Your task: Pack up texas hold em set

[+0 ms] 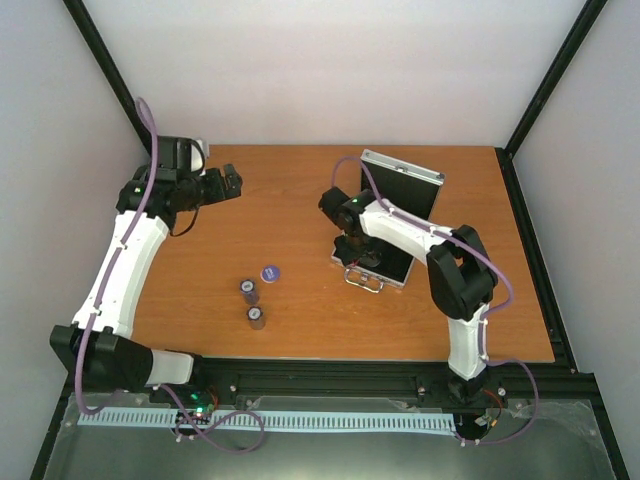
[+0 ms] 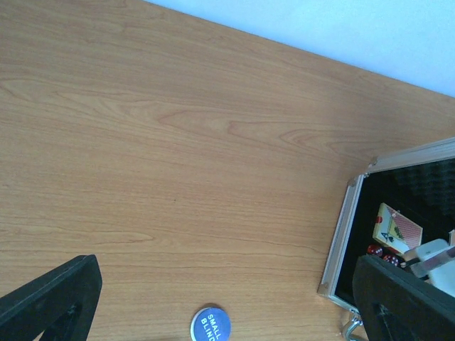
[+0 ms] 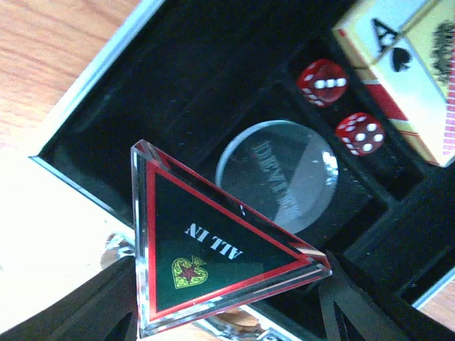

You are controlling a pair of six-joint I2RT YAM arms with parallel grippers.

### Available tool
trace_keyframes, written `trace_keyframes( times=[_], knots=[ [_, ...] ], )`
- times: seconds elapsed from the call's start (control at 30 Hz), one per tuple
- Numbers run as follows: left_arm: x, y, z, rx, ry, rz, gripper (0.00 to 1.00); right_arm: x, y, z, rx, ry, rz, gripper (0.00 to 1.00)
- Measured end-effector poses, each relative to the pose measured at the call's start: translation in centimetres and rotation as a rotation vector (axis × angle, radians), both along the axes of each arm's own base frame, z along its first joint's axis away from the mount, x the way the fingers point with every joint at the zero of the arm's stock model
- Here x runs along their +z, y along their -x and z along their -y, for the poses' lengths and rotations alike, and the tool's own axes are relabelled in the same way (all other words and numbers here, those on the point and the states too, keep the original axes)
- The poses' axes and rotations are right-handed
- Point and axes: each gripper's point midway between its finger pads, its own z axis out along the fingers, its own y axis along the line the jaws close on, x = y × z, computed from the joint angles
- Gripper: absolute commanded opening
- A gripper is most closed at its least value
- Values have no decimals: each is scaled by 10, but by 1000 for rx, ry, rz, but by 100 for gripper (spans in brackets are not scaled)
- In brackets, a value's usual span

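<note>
Right claw (image 3: 227, 316) is part-closed on the triangle token (image 3: 213, 249), over the open case (image 1: 402, 190) toward the surface's (image 1: 300, 220) far edge. I'd lower it flat into a free slot before releasing. Left claw (image 1: 235, 185) is wide open and empty. Both wrist views show the dice (image 3: 321, 83) and card box (image 3: 405, 64) inside the case. The overhead view shows the chip stacks (image 1: 250, 291) near the front edge.

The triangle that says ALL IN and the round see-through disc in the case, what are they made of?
The triangle token looks like clear, glossy plastic, probably acrylic: its edges are see-through and shiny around a black and red printed face. The round disc looks like the same clear plastic, maybe glass; the black lining shows through it.
</note>
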Motion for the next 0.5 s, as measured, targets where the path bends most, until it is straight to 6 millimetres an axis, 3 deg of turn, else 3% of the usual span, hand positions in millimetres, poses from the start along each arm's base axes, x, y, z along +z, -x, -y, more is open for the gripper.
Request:
trace_keyframes(
  times=[0.5],
  knots=[
    [-13,-9,-1,8,-12,-32,100,-17,-24,53,-54,27,7,56]
  ],
)
